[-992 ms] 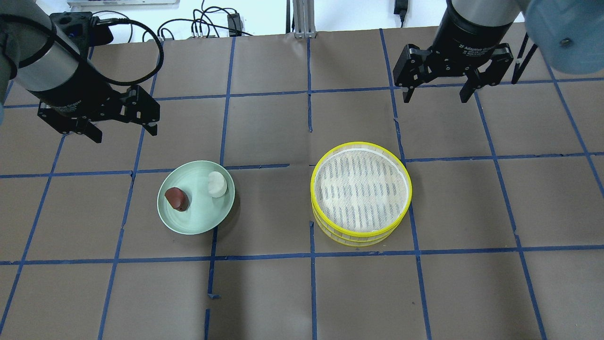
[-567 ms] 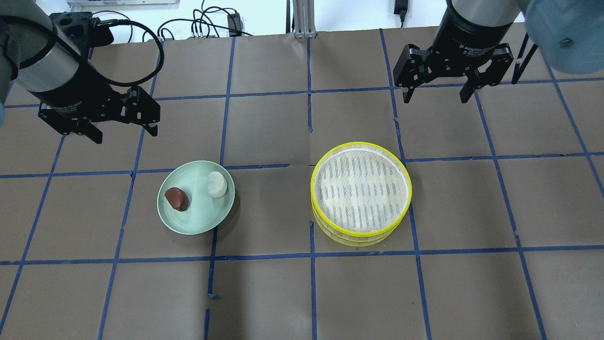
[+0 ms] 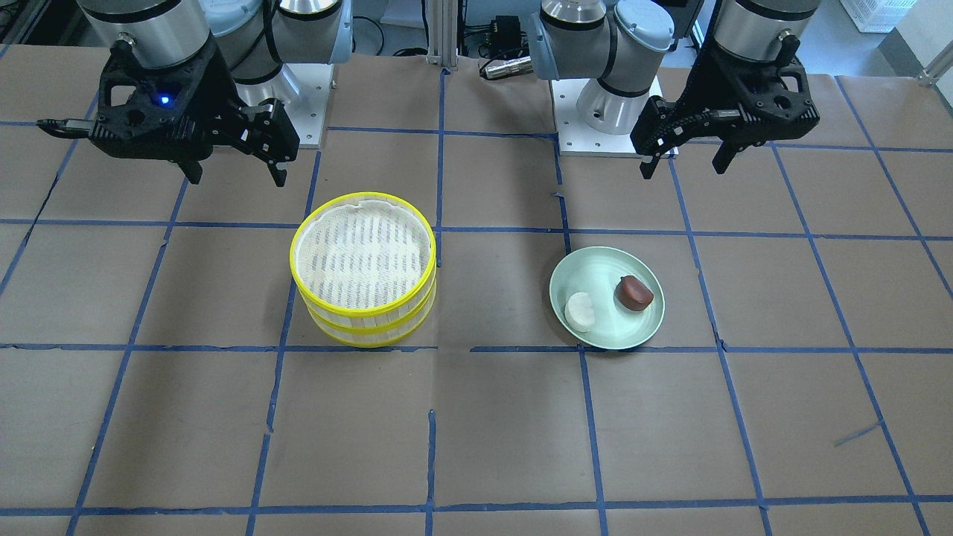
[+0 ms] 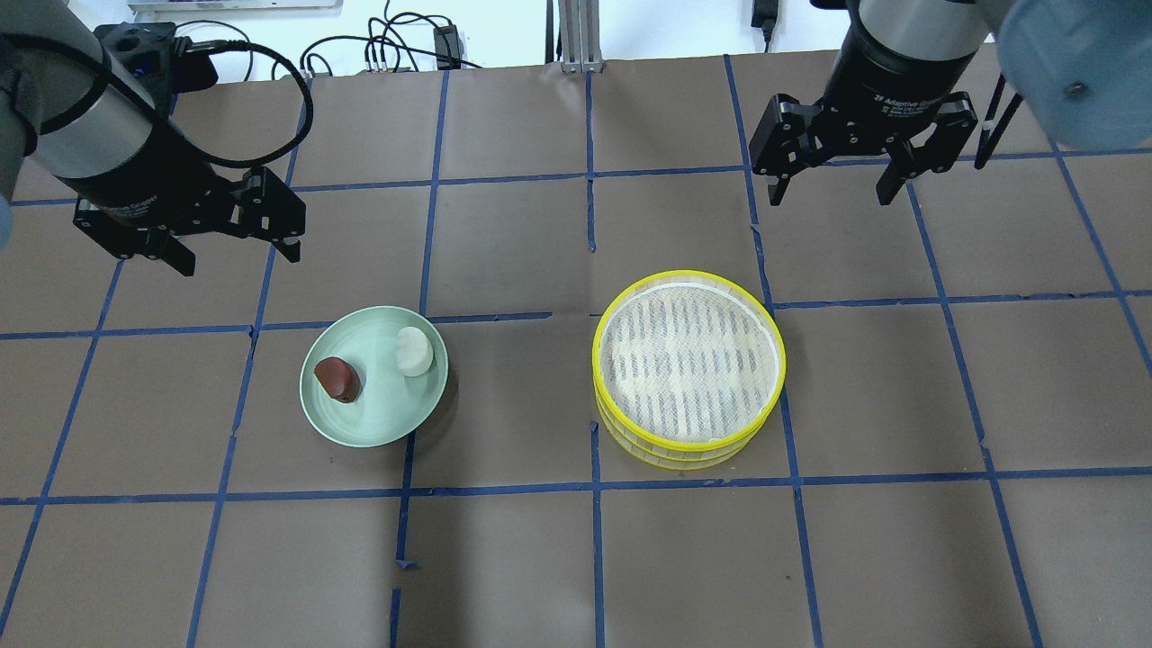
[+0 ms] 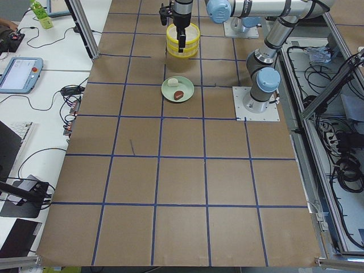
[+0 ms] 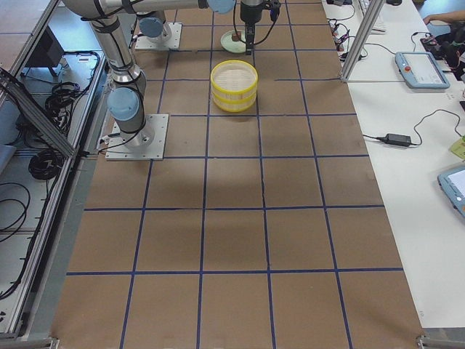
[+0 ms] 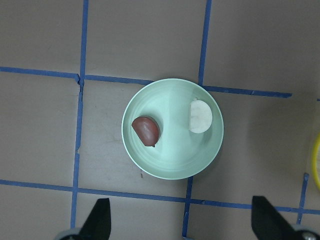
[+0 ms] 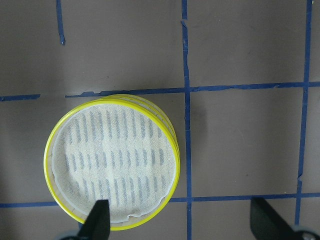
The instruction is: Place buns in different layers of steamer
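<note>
In the overhead view, both buns lie on the pale green plate (image 4: pixel 373 436): the white bun (image 4: pixel 414 350) at about 2 o'clock on it and the reddish-brown bun (image 4: pixel 337 378) at about 9 o'clock, apart from each other. The plate stands at 9 o'clock from the yellow-rimmed steamer (image 4: pixel 688 360), well apart from it on the brown table (image 4: pixel 504 540). The steamer has its two tiers stacked, and the white liner of the top tier is bare, so we judge that no bun is placed yet. The left gripper (image 4: pixel 238 256) hangs above the table at about 10 o'clock from the plate with its fingers spread wide and holding nothing. Its wrist camera looks straight down on the plate, so we think this arm is meant to pick the buns. The right gripper (image 4: pixel 830 198) hangs at about 1 o'clock from the steamer, also spread and empty, and its camera sees the steamer below. We suppose it waits there to lift the upper tier, because the lower layer is covered as long as the tiers are stacked. Compared with the frame one second ago, the right gripper has come a little nearer to the steamer. The left gripper is almost where it was, and the buns, plate and steamer have not moved.
</note>
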Motion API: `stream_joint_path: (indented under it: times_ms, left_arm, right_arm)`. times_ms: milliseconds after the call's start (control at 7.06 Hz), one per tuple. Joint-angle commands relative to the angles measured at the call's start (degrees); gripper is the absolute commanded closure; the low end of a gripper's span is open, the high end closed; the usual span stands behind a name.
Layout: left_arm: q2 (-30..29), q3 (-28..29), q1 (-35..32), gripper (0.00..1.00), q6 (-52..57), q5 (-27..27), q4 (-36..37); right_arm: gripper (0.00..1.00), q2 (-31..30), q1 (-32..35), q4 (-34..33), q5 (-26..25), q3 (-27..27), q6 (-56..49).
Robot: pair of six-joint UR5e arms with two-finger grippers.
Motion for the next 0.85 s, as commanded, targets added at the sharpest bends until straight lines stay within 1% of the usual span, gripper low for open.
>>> stream_joint_path:
  times_ms: [0, 142, 283, 425, 567, 708]
  left_arm:
    - [-1.52, -0.39, 0.06, 0.00, 0.09, -0.25, 0.34]
    - [-3.88, -0.40, 0.06, 0.00, 0.26, -0.17, 0.60]
    - [-6.95, -0.66, 0.15, 0.00, 0.96, 0.09, 1.91]
    - [-11.94, -0.75, 0.24, 0.00, 2.27, 0.10, 5.75]
    - [-17.38, -1.27, 0.15, 0.00, 2.46, -0.25, 12.05]
    - [-20.57, -3.01, 0.15, 0.00, 2.55, 0.01, 17.07]
  right_arm:
    - [0.00, -0.18, 0.05, 0.13, -0.01, 0.30, -0.03]
    - [0.00, -0.18, 0.22, 0.13, -0.10, 2.13, -0.21]
    - [0.00, 0.26, 0.40, -1.78, 0.08, 5.72, -2.04]
    - [0.00, 1.31, 0.49, -7.63, -0.01, 11.24, -2.23]
    - [0.01, 1.49, 0.31, -15.78, 0.08, 18.69, -2.23]
    - [0.00, 1.67, 0.31, -26.65, -0.01, 26.16, -2.32]
